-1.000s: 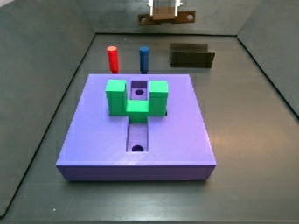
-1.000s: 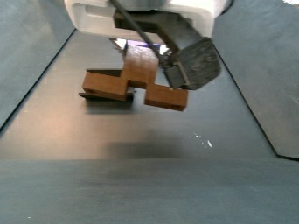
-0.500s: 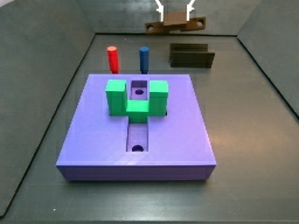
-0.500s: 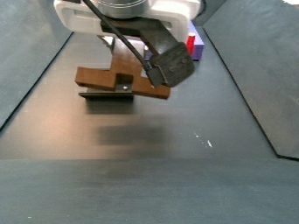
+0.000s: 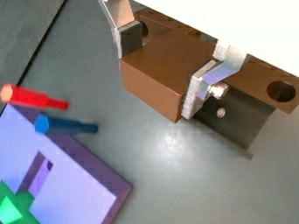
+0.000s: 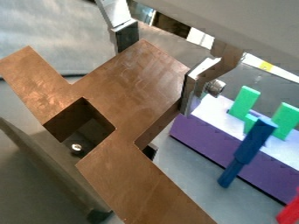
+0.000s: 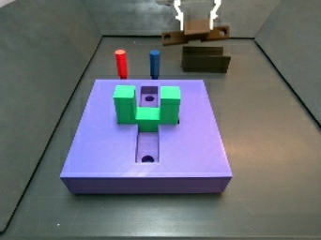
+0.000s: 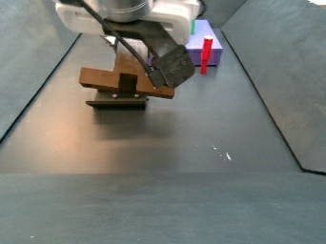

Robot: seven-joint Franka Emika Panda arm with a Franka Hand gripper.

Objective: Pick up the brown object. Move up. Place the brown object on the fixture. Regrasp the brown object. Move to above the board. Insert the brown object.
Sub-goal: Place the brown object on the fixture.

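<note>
The brown object (image 5: pixel 163 77) is between my gripper's (image 5: pixel 170 57) fingers, which press on both sides of its stem. Its wide crossbar with a square hole shows in a wrist view (image 6: pixel 82 122). In a side view the brown object (image 8: pixel 117 80) (image 8: pixel 143 76) hangs above the dark fixture (image 8: pixel 117 102), with the gripper over it. In a side view the gripper (image 7: pixel 197 29) holds the brown object (image 7: pixel 189 38) at the back, just above the fixture (image 7: pixel 207 62). The purple board (image 7: pixel 175 155) with its groove and green block (image 7: pixel 148 105) lies nearer the front.
A red peg (image 7: pixel 122 63) and a blue peg (image 7: pixel 154 63) stand upright behind the board, left of the fixture. Both pegs show in a wrist view, the red one (image 5: pixel 30 98) and the blue one (image 5: pixel 65 125). Grey walls close in the floor.
The gripper has moved across with the brown object, to over the fixture. The board and pegs have not moved.
</note>
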